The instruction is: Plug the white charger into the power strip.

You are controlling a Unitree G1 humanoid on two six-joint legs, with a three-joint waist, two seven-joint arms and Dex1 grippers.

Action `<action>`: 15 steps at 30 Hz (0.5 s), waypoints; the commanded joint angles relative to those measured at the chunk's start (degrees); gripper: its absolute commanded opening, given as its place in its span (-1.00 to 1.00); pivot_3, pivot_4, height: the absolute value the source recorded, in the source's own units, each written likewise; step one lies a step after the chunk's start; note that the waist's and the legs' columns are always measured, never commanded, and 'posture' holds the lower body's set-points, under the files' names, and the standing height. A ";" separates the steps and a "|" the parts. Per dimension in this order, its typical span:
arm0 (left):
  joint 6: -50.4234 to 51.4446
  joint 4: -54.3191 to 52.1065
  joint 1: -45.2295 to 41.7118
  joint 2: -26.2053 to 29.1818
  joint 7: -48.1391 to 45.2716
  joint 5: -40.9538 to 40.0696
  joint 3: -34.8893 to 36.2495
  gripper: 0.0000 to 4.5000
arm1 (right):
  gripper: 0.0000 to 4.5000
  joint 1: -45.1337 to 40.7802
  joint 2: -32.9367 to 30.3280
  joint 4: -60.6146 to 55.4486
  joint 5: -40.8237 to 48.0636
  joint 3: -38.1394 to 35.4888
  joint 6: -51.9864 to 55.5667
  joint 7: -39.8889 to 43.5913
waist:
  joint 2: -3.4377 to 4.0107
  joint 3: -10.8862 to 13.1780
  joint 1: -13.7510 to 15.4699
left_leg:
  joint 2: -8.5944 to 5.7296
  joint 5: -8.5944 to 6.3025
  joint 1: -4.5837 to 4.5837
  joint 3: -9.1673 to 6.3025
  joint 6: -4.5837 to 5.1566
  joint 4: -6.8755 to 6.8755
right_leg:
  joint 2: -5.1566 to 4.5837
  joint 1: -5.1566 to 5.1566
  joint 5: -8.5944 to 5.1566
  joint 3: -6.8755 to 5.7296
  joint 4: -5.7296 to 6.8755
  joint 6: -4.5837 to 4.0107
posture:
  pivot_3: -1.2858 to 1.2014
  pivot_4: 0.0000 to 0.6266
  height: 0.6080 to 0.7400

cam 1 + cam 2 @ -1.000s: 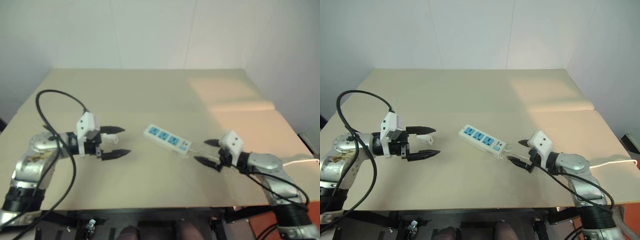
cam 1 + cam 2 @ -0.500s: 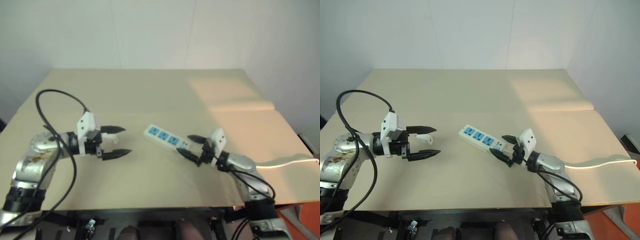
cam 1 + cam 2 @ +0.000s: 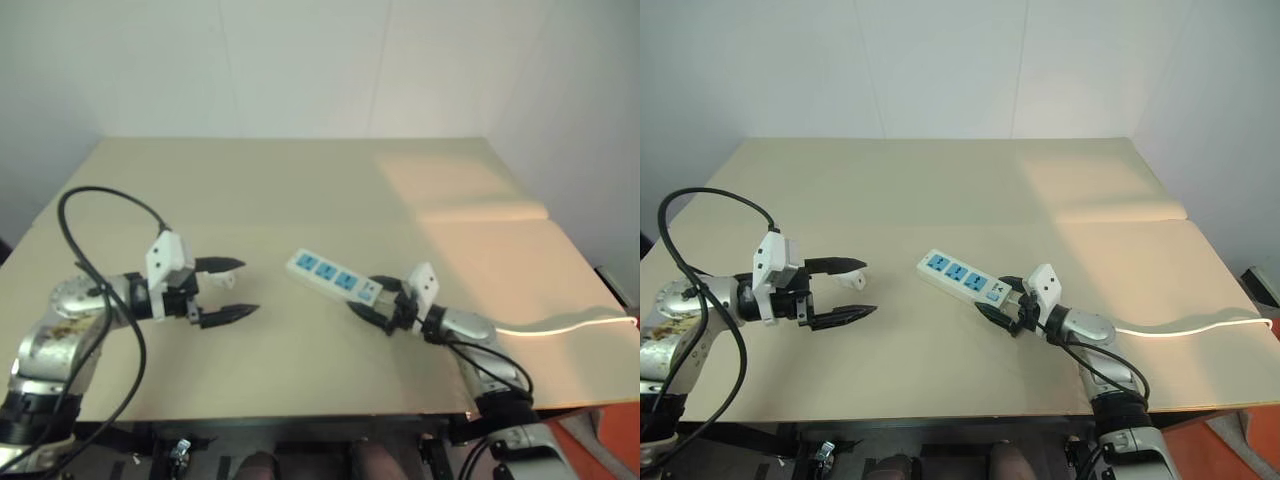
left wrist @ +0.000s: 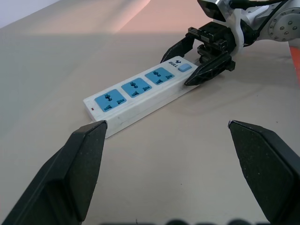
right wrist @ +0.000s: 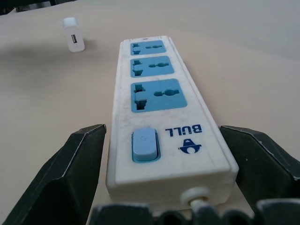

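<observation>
The power strip (image 3: pixel 334 277) is a flat white bar with three blue sockets, lying at an angle mid-table. My right gripper (image 3: pixel 992 296) stands open at its cord end. In the right wrist view one black finger (image 5: pixel 79 164) lies on each side of the switch end of the power strip (image 5: pixel 159 117), with gaps. The white charger (image 5: pixel 72 41), a small cube, lies on the table beyond the strip's far end. From the head it is the white charger (image 3: pixel 850 281) between the fingers of my open left gripper (image 3: pixel 868 288), which points at the power strip (image 4: pixel 140 93).
The beige table (image 3: pixel 300 180) has open surface behind and in front of the strip. The strip's thin white cord (image 3: pixel 560 322) runs right toward the table's right edge. A black cable (image 3: pixel 100 200) loops above my left arm.
My right gripper moved left along the cord to the strip, and its open fingers now straddle the strip's cord end. The left gripper has stayed about where it was, still open.
</observation>
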 commanded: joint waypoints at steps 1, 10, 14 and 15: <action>0.52 -1.73 -1.03 0.48 0.51 -2.16 2.48 1.00 | 0.99 -0.55 -0.23 -0.10 -0.51 -0.15 -2.72 0.13 | 0.00 0.00 0.00 | 0.00 0.00 0.00 0.00 0.00 0.00 | 0.00 0.00 0.00 0.00 0.01 0.00 | 0.03 -0.52 1.00; -0.06 -0.99 -1.67 0.42 0.24 -0.94 1.09 1.00 | 0.52 -0.05 0.18 0.81 -0.77 -0.59 -4.79 -0.65 | 0.00 0.00 -0.02 | 0.00 0.00 0.01 0.00 0.00 0.00 | 0.00 0.00 0.00 0.00 0.00 0.00 | 0.03 -0.52 1.00; -0.49 -1.10 -5.43 -1.82 4.99 0.54 0.94 1.00 | 0.52 0.61 0.02 0.49 -0.94 -0.19 -6.10 0.71 | 0.00 0.00 0.06 | 0.00 0.00 0.01 0.00 0.00 0.00 | 0.00 0.01 0.00 0.00 0.01 0.00 | 0.03 -0.52 1.00; -0.61 -1.01 -7.06 -2.41 6.84 1.51 0.65 1.00 | 0.52 0.84 -0.13 0.09 -0.41 -0.02 -5.91 1.91 | 0.00 0.00 0.14 | -0.01 0.00 0.01 -0.01 0.00 0.00 | 0.00 0.01 0.00 0.00 0.01 0.00 | 0.03 -0.52 1.00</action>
